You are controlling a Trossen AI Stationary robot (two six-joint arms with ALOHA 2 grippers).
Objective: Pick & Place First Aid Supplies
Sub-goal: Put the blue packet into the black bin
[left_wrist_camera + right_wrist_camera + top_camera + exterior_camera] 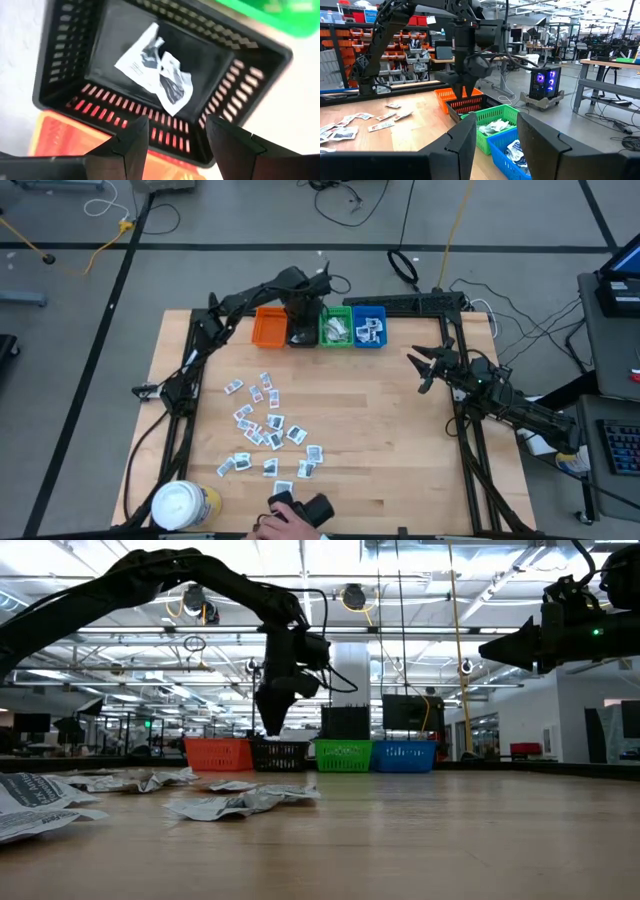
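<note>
Packets (265, 425) are lying scattered on the bench's (400, 430) left half, leaving its right half free. Only the left wrist view is showing two sachets (157, 70) lying inside the black bin (75, 55), under the open, empty left claw (176, 142). Right claw (425, 367) is hovering open at the far right.

White printed packets (265, 425) scattered flat on table, two crumpled sachets (156, 66) lying in black bin (65, 65)

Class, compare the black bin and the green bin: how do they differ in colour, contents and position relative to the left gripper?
The black bin is dark and holds two white packets; the green bin is bright and holds several pale wrappers. The left gripper, open, is above the black bin, not the green. Both are slotted plastic bins, side by side.
</note>
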